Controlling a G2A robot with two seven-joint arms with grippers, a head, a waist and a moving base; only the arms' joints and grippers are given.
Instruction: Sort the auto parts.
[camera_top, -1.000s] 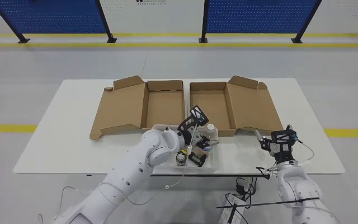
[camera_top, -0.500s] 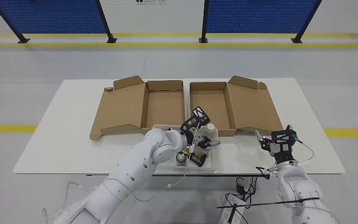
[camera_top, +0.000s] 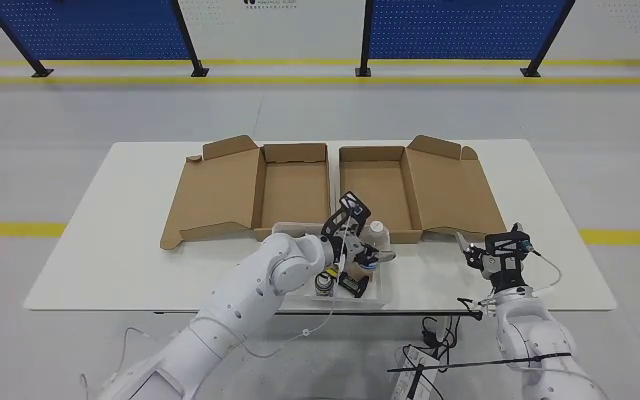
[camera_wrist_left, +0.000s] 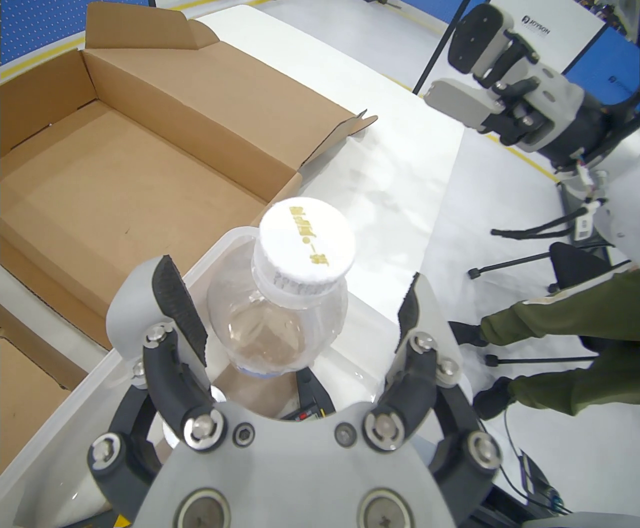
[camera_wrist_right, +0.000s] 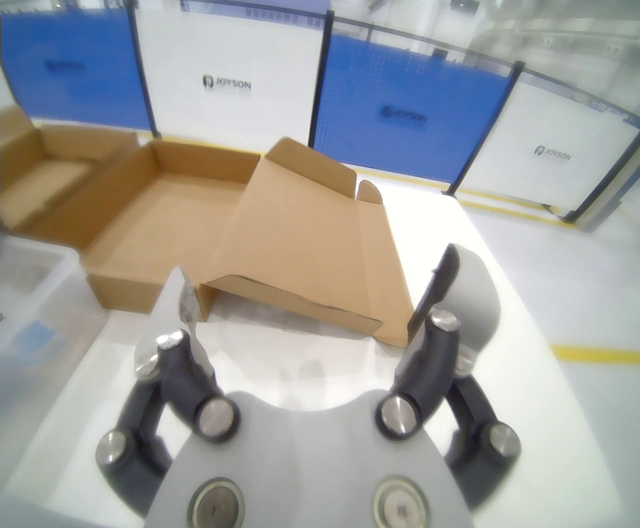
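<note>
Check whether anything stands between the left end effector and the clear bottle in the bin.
Nothing visible does. The left end effector is open, its fingers on either side of the clear bottle in the bin, with no other object between either finger and the bottle.

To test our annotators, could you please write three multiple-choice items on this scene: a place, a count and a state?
1. Where is the bottle? A) on the floor B) between the left gripper's fingers C) on a shelf
2. How many open cardboard boxes lie on the table? A) one B) two C) four
3. The right gripper is: A) open, empty B) shut on a cable C) shut on a rag
Answers: 1 B, its pads flank the bottle; 2 B, two lie side by side; 3 A, its fingers stand apart with nothing between.
</note>
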